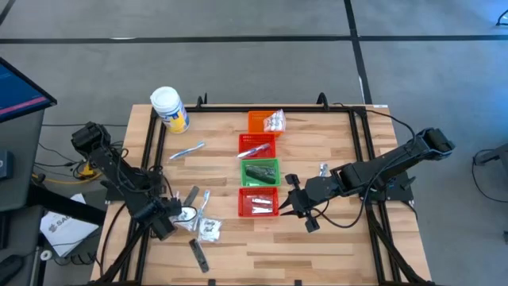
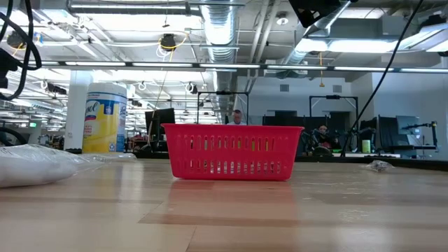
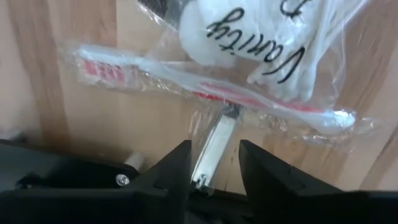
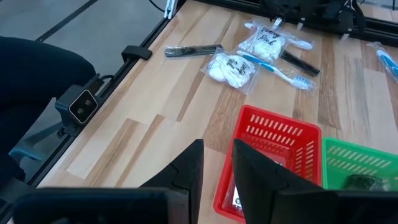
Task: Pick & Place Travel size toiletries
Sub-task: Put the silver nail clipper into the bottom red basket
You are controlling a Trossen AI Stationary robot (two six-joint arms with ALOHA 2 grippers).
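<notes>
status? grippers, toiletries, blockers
Left gripper open, low over the toiletries pile, straddling a nail clipper. Right gripper by the red basket, nothing held. Nothing in the way.

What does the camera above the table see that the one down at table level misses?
Only the high view shows both arms, the green mesh basket, the orange mesh basket and the dark flat strip. Only the low view shows the room's ceiling ducts and distant desks. Both share the red mesh basket and the large white jar with yellow label.
</notes>
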